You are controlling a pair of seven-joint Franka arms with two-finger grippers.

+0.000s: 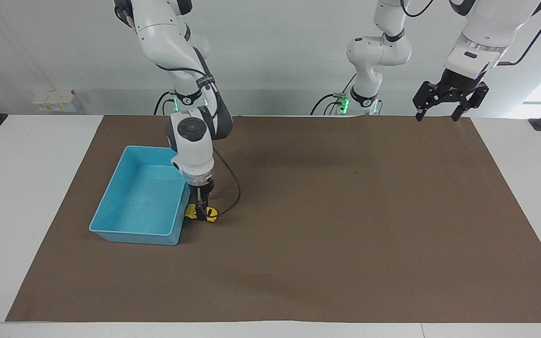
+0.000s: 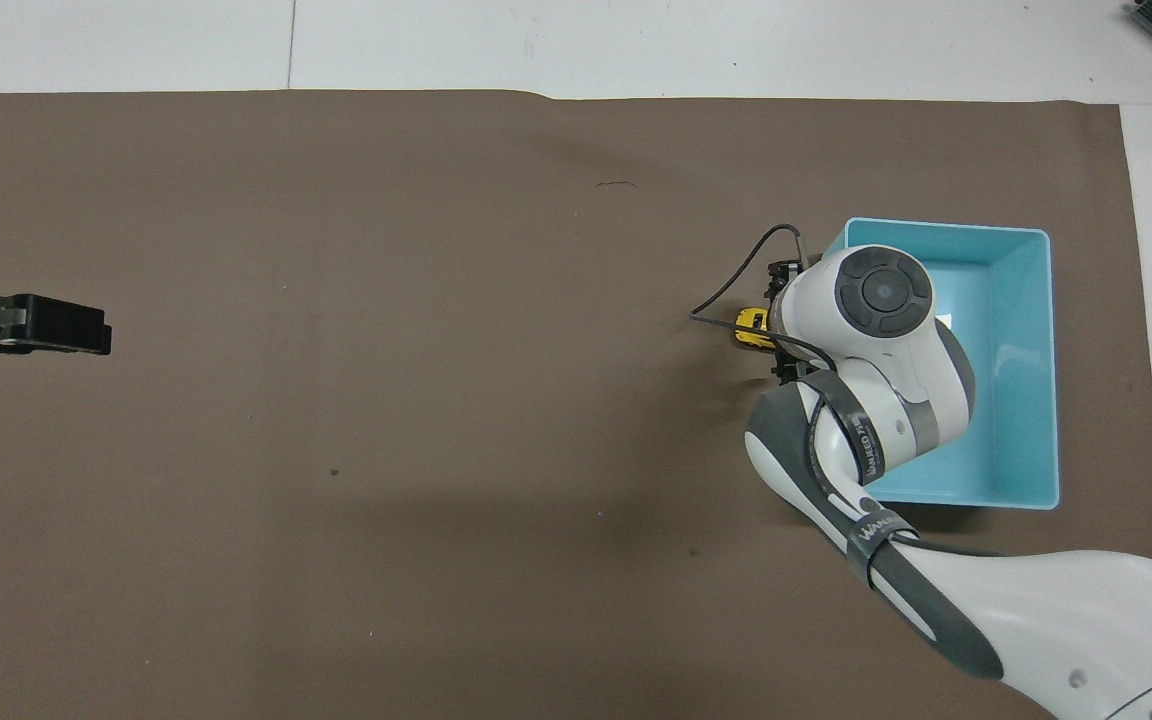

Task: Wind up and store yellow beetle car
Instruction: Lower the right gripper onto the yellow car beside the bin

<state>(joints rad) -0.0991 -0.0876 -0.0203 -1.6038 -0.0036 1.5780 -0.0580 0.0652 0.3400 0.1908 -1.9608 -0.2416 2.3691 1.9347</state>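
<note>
Overhead, right gripper partly hidden — facing, astride yellow beetle car

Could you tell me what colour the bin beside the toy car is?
Light blue bin, clearest in the facing view.

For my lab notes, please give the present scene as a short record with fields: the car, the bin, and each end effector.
car: yellow beetle car on the brown mat, beside the light-blue bin, outside it
bin: nothing visible inside
right end effector: lowered onto the car, fingers open on either side of it
left end effector: open, waiting in the air over the mat's side at the left arm's end
stage: car not yet stored
</note>
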